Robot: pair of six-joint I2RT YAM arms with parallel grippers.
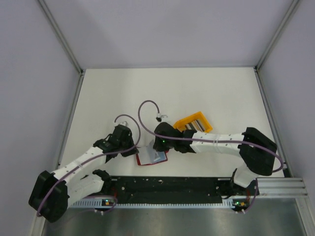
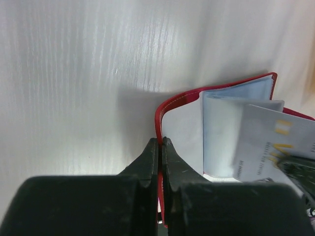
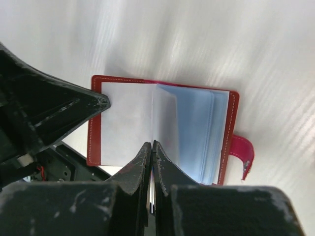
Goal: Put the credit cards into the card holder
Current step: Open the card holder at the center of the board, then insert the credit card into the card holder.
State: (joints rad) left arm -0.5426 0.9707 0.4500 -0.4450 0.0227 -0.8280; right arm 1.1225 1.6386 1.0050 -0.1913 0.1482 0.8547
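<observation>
The red folding card holder (image 3: 125, 118) is seen open on the white bench (image 1: 221, 93), near its front edge. One cover's edge is pinched in the closed jaws of the left gripper (image 2: 161, 142). A silver-grey plastic credit card (image 2: 268, 147) is clamped in the closed jaws of the right gripper (image 3: 151, 145), over the clear blue sleeves (image 3: 197, 132).

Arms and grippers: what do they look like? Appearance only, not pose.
Left arm and right arm: white links, bulky black joint housings, a mauve cable looping along each. Small green lights on both. Left gripper and right gripper: two matte black wedge fingers each, the right's scuffed pale.
</observation>
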